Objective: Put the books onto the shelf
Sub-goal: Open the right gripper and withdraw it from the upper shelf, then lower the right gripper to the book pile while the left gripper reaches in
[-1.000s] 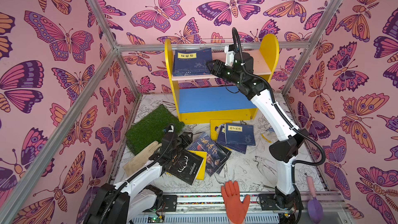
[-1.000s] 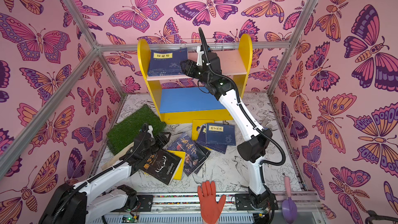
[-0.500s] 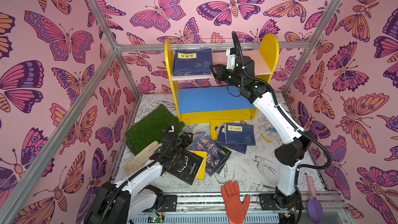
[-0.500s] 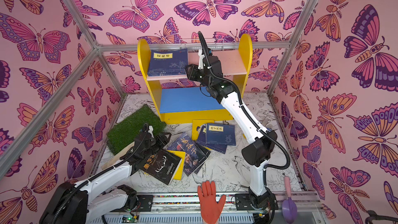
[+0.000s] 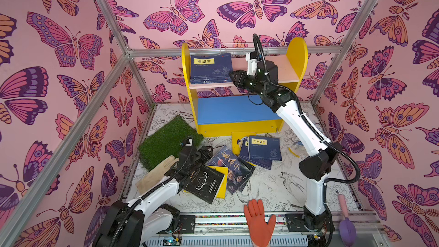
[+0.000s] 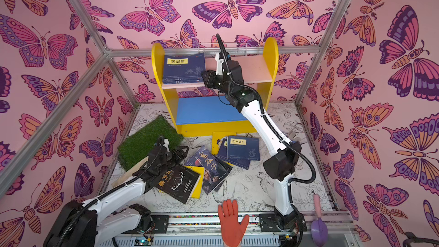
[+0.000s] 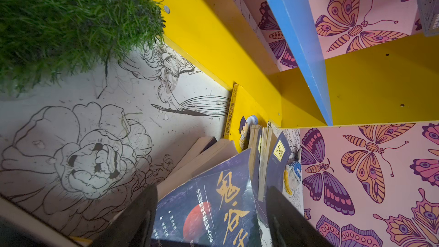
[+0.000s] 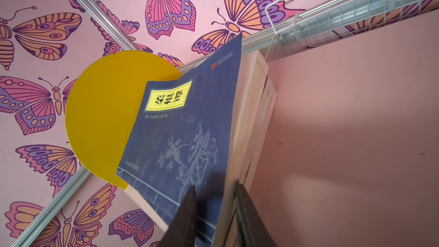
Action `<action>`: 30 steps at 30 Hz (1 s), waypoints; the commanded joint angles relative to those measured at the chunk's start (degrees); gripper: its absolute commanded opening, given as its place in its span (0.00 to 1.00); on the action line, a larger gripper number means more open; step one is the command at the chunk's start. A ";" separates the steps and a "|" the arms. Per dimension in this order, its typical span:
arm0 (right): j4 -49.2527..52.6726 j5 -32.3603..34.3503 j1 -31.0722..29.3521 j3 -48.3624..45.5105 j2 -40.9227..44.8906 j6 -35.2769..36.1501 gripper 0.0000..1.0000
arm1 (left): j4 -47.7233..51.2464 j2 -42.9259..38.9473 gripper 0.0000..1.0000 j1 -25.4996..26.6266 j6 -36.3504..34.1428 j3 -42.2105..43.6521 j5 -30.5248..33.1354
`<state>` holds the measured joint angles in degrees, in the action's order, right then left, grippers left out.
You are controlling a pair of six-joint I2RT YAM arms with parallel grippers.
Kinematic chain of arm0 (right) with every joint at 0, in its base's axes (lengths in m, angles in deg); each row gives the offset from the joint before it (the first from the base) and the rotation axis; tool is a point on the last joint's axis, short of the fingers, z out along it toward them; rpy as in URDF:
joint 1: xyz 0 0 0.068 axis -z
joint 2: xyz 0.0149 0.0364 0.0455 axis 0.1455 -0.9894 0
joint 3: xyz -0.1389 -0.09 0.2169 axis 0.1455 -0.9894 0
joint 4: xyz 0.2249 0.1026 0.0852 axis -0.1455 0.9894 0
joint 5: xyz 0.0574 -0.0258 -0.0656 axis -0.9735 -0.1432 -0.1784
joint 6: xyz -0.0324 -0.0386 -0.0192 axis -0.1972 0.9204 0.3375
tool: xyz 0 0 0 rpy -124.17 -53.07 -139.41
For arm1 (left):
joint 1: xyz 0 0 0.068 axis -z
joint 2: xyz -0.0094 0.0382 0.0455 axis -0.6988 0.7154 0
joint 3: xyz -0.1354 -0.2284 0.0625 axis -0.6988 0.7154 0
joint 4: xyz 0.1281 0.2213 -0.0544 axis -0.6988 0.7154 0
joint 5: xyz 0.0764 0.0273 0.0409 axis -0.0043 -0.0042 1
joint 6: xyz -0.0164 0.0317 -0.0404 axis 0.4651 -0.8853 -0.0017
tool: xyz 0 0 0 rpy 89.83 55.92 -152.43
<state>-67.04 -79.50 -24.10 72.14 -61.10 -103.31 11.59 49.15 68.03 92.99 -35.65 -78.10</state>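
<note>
right claw [image 5: 234, 76] – narrow, pinching top navy book [image 5: 210, 67] on shelf [image 5: 297, 51] upper board [image 5: 285, 70] | left claw [image 5: 205, 152] – wide, over portrait book [image 5: 231, 165] among books [image 5: 264, 148] on floor [image 5: 273, 186]

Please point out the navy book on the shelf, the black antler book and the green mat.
navy book [image 5: 210, 68]: in a top view, front cover middle.
black antler book [image 5: 204, 182]: in a top view, cover middle.
green mat [image 5: 166, 142]: in a top view, grass middle.
</note>
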 commanded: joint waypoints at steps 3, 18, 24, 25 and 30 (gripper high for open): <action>2.14 -2.58 -1.08 2.75 -2.66 0.42 0.24 | -0.43 0.08 0.74 0.38 -0.06 0.90 -0.12; -5.13 9.41 -1.02 -12.89 14.92 12.30 0.58 | 0.72 1.29 0.74 0.55 -3.14 -0.56 0.30; -10.58 19.34 -0.26 -43.03 36.03 12.31 0.59 | 1.35 3.79 0.75 2.58 -6.44 -2.76 1.06; -10.07 20.15 0.75 -48.76 39.13 10.44 0.59 | 1.42 5.00 0.76 3.10 -7.40 -3.80 0.79; -4.94 10.15 11.37 -71.44 48.06 -3.88 0.59 | 1.60 13.66 0.76 6.89 -13.32 -11.40 -0.89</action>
<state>-75.71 -65.58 -17.00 9.19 -12.21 -98.98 12.81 58.97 73.36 84.64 -43.36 -78.17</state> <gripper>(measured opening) 0.593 0.764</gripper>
